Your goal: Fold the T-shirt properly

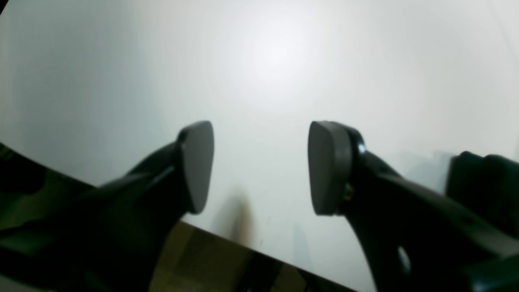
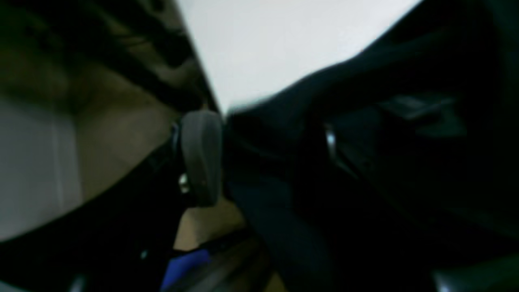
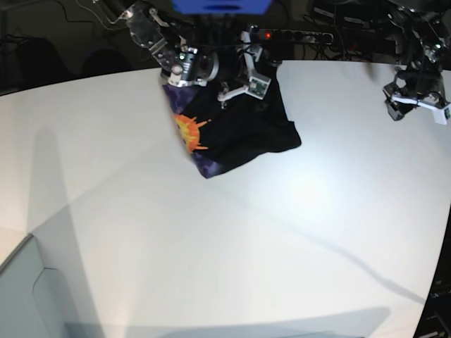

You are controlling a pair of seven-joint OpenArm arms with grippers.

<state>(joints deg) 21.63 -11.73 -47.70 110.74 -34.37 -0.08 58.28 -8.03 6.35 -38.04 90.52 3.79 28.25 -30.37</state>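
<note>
The black T-shirt (image 3: 243, 130) lies bunched at the far middle of the white table (image 3: 246, 246), its orange and purple print (image 3: 190, 132) facing up on its left side. My right gripper (image 3: 236, 88) is raised at the shirt's far edge. In the right wrist view dark cloth (image 2: 284, 121) fills the gap of the right gripper (image 2: 265, 154). One grey pad (image 2: 200, 158) touches that cloth, and the other finger is lost in the dark. My left gripper (image 3: 417, 105) hangs over bare table at the far right, and the left gripper (image 1: 259, 166) is open and empty.
A blue box (image 3: 222, 5), a power strip (image 3: 296, 35) and cables crowd the space behind the table's far edge. A grey bin (image 3: 35, 296) stands at the near left corner. The table edge (image 1: 227, 239) runs under the left gripper.
</note>
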